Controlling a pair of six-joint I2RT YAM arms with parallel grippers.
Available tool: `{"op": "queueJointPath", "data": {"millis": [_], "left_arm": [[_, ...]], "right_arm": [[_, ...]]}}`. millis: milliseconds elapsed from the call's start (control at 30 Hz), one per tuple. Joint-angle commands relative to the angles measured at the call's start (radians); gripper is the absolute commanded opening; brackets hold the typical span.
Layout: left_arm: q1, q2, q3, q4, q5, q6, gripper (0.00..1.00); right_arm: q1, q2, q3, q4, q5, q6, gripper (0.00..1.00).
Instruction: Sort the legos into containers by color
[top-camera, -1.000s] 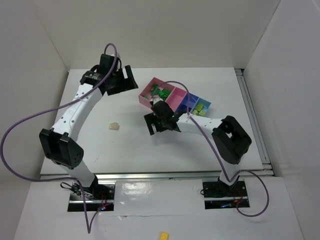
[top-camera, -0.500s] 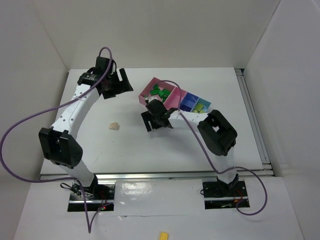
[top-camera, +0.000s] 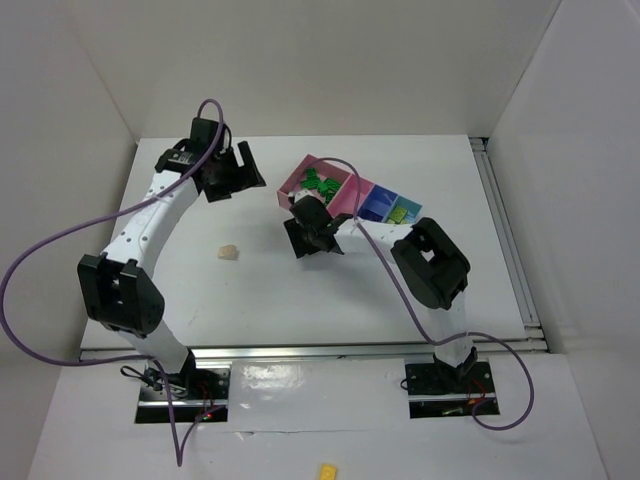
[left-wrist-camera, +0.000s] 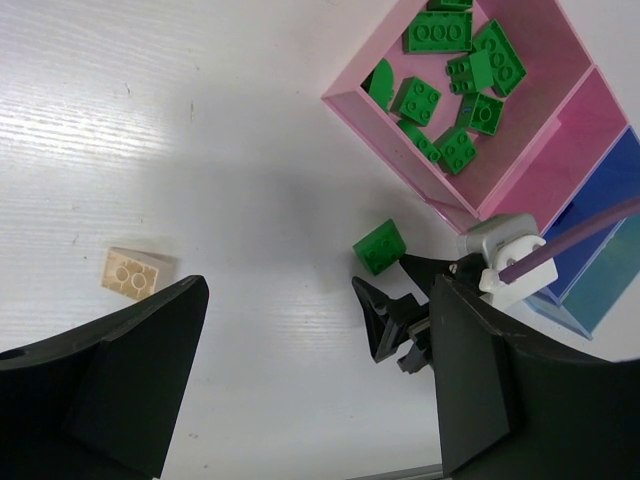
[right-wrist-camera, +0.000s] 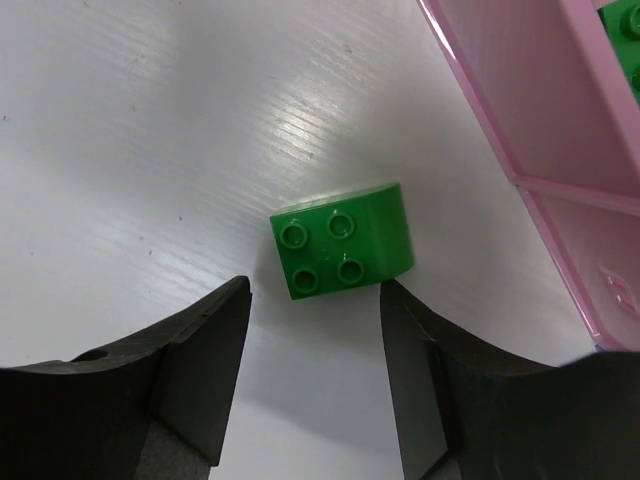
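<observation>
Bright green four-stud plastic brick (right-wrist-camera: 342, 240), one edge rounded, lies on its side on the white table (right-wrist-camera: 130, 120), just beside the large pink plastic box (right-wrist-camera: 480, 110), not touching. It's roughly square, no real long axis, slightly skewed, just ahead of my R gripper (right-wrist-camera: 315, 335) and centred on its gap. Jaws part open, empty. R arm is much nearer; L gripper (top-camera: 232, 170) hovers well apart, spread wide.

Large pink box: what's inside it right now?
Only green bricks show in the large pink box, loosely piled toward one side, the rest bare floor. Its far corner falls outside the left wrist view.
</observation>
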Motion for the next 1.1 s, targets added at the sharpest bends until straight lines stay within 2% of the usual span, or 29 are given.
{"op": "queueJointPath", "data": {"millis": [0, 133, 233, 333, 400, 500, 600, 667, 733, 867, 1067], "left_arm": [[0.004, -0.049, -0.001, 0.027, 0.022, -0.01, 0.93], [0.004, -0.049, -0.001, 0.036, 0.022, -0.01, 0.93], [0.004, -0.049, -0.001, 0.036, 0.022, -0.01, 0.93], [0.013, -0.049, -0.001, 0.036, 0.022, -0.01, 0.93], [0.013, -0.049, -0.01, 0.036, 0.022, -0.01, 0.93], [0.013, -0.049, -0.01, 0.036, 0.022, -0.01, 0.93], [0.013, -0.049, -0.01, 0.036, 0.022, -0.01, 0.93], [0.013, -0.049, -0.01, 0.036, 0.031, -0.01, 0.93], [0.013, -0.049, -0.01, 0.036, 0.032, -0.01, 0.93], [0.013, -0.049, -0.029, 0.036, 0.032, -0.01, 0.93], [0.022, -0.049, -0.029, 0.036, 0.032, -0.01, 0.93]], "right_arm": [[-0.008, 0.005, 0.045, 0.041, 0.014, -0.01, 0.63], [-0.008, 0.036, 0.078, 0.01, 0.045, -0.019, 0.79], [-0.008, 0.062, 0.098, 0.01, 0.055, -0.028, 0.79], [-0.008, 0.071, 0.098, 0.01, 0.055, -0.028, 0.71], [-0.008, 0.06, 0.098, 0.01, 0.055, -0.039, 0.6], [-0.008, 0.03, 0.089, 0.01, 0.065, -0.039, 0.57], [-0.008, 0.019, 0.115, -0.022, 0.065, -0.039, 0.69], [-0.008, 0.043, 0.135, -0.033, 0.045, -0.039, 0.83], [-0.008, 0.059, 0.135, -0.019, 0.016, -0.039, 0.87], [0.001, 0.109, 0.135, -0.005, 0.005, -0.016, 0.87], [0.01, 0.163, 0.225, -0.024, 0.025, 0.003, 0.8]]}}
